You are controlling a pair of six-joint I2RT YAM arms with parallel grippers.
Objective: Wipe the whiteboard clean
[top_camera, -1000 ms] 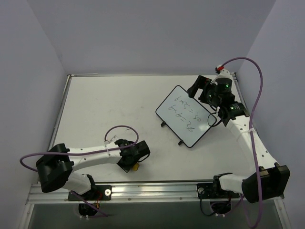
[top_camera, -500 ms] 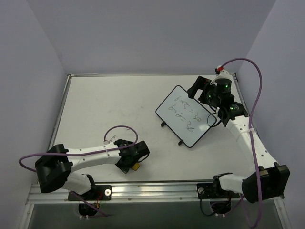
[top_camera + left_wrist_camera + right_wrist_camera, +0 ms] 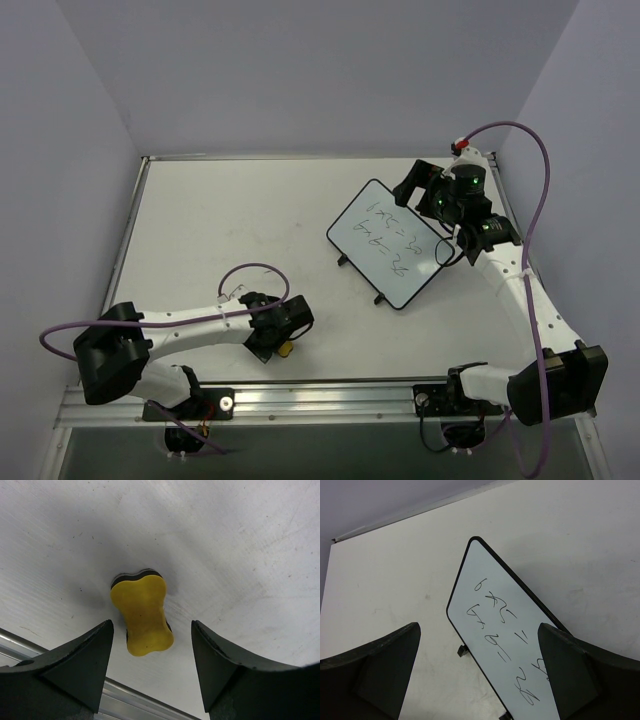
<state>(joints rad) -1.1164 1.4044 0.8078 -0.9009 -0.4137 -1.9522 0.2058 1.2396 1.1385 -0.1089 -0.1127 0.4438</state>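
Observation:
The whiteboard (image 3: 388, 243) lies on the table at the right, angled, with black handwriting on it. It also shows in the right wrist view (image 3: 505, 630), with its small black feet. My right gripper (image 3: 412, 187) is open and empty, held above the board's far corner (image 3: 479, 630). The yellow bone-shaped sponge (image 3: 142, 612) lies on the table near the front edge and peeks out under my left gripper in the top view (image 3: 286, 350). My left gripper (image 3: 151, 630) is open, its fingers on either side of the sponge's near end, apart from it.
A metal rail (image 3: 75, 655) runs along the table's near edge just in front of the sponge. Grey walls close in the table at the back and both sides. A purple cable (image 3: 250, 268) loops above the left arm.
My left gripper has opened very slightly over the sponge. The right arm and the whiteboard have not moved.

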